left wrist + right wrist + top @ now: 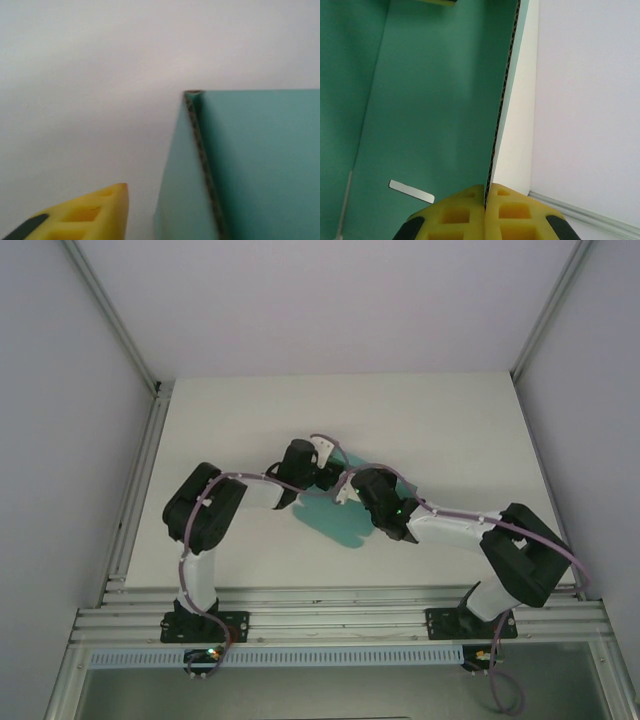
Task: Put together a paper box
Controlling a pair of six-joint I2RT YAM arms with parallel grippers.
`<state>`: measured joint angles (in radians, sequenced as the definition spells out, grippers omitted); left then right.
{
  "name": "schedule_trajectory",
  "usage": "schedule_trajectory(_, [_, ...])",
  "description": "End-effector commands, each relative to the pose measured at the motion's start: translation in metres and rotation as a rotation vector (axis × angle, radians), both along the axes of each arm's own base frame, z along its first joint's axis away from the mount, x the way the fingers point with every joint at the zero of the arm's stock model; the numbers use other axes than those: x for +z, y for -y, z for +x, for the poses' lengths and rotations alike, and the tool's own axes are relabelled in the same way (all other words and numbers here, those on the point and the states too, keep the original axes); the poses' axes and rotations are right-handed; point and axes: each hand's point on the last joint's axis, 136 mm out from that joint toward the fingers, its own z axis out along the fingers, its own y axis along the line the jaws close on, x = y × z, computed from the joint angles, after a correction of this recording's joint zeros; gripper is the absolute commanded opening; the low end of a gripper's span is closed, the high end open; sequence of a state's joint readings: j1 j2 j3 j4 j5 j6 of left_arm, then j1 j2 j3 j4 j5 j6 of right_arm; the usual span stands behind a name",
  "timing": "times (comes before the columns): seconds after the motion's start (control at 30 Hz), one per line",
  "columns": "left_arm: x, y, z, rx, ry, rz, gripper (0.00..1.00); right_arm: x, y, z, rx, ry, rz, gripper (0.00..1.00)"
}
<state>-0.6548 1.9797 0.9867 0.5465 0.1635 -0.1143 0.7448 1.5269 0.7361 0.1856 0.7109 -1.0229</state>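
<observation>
Your box (335, 518) is lying near the middle of the bench (250, 410), ahead of both arm bases. Your left hand (328, 478) is hanging over its far left part. Your right hand (352, 490) is reaching in from the right, and the two are nearly meeting above the card. In the right wrist view, one wall is standing on edge between that hand's fingers (452, 215), one on each side, with bare bench lying to its right. In the left wrist view, a box corner is rising right of one finger (85, 217), apart from it.
</observation>
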Motion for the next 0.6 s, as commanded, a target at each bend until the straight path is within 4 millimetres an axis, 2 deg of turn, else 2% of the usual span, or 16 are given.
schedule_trajectory(0.0, [0.016,0.01,0.003,-0.062,0.025,-0.13,0.5,-0.045,-0.009,-0.028,0.107,-0.2,-0.035,0.0])
schedule_trajectory(0.13, [0.023,0.005,0.016,-0.048,-0.014,-0.177,0.22,-0.048,-0.007,-0.028,0.099,-0.21,-0.043,0.0])
schedule_trajectory(0.2, [0.026,-0.002,0.018,-0.027,0.006,-0.163,0.17,-0.049,-0.006,-0.028,0.099,-0.214,-0.049,0.0])
schedule_trajectory(0.3, [0.028,-0.013,0.024,0.056,0.056,-0.11,0.0,-0.05,-0.006,-0.027,0.095,-0.213,-0.048,0.0])
schedule_trajectory(0.43, [0.02,-0.036,0.042,0.286,0.052,-0.012,0.0,-0.049,-0.006,-0.028,0.084,-0.222,-0.036,0.0])
schedule_trajectory(0.57, [0.011,-0.055,0.049,0.448,0.009,0.031,0.0,-0.052,-0.003,-0.032,0.075,-0.243,-0.043,0.0])
